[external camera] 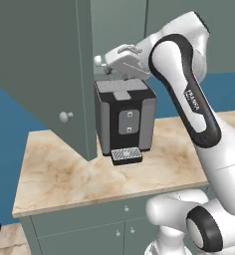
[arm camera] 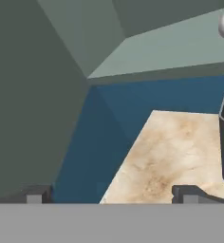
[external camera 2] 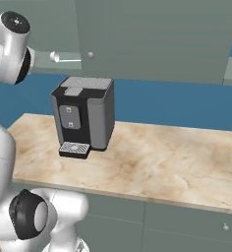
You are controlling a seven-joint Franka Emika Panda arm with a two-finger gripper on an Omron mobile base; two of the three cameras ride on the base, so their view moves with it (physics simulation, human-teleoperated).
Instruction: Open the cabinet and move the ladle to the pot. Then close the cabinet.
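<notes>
Marble-look counter fills the middle of both base views, blue wall behind it, grey-green drawer fronts below. Cabinet hangs above: in the left base view one tall door is swung open toward the camera, taking the upper left of the frame, its round pale knob low on the panel. Ladle shows in the right base view at upper left, on the floor inside the open cabinet: long axis roughly horizontal in frame, whitish bowl end at the left, thin pale handle running right. In the left base view its round end pokes out upper centre, just left of the hand; the handle is hidden there. Black-and-grey coffee machine stands on the counter directly below it, drip tray at the front. Gripper is up near the cabinet opening, above the machine; in the hand view both dark fingertips sit far apart at the bottom edge, jaws wide, nothing between them. Hand view also catches the cabinet floor at top and the machine's dark side at the right edge.
</notes>
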